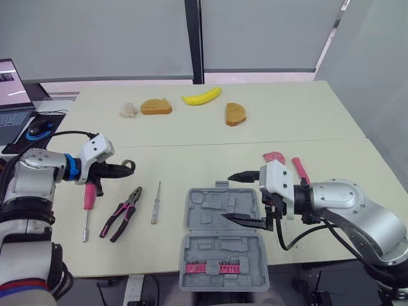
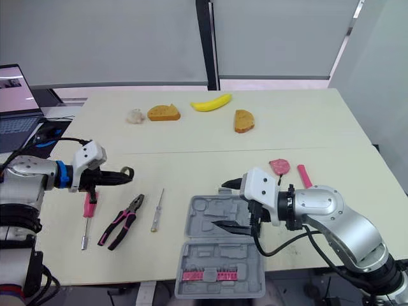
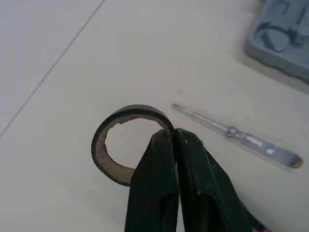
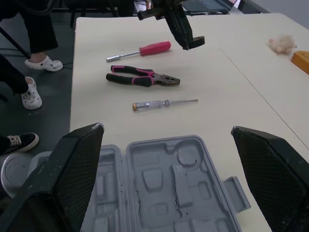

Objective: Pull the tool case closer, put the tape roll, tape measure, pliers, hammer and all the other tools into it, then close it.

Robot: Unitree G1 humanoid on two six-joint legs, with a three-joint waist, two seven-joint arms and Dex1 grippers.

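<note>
The grey tool case (image 1: 210, 210) lies open near the table's front edge, with a pink bit strip (image 1: 210, 267) in its near half. My right gripper (image 1: 231, 196) is open over the case's far half, with nothing between its fingers. To the left, my left gripper (image 1: 124, 169) is shut on the black tape roll (image 3: 104, 150) and holds it well above the table. Below it lie a pink-handled driver (image 1: 88, 204), pink pliers (image 1: 121, 213) and a thin clear screwdriver (image 1: 155, 202). A small pink object (image 1: 275, 157) and a pink handle (image 1: 299, 169) lie behind my right arm.
Two bread pieces (image 1: 156, 106) (image 1: 235, 114), a banana (image 1: 202, 97) and a small pale lump (image 1: 129, 110) sit on the far half of the table. A laptop (image 1: 11, 95) stands off the left edge. A person's feet (image 4: 34, 63) show beside the table.
</note>
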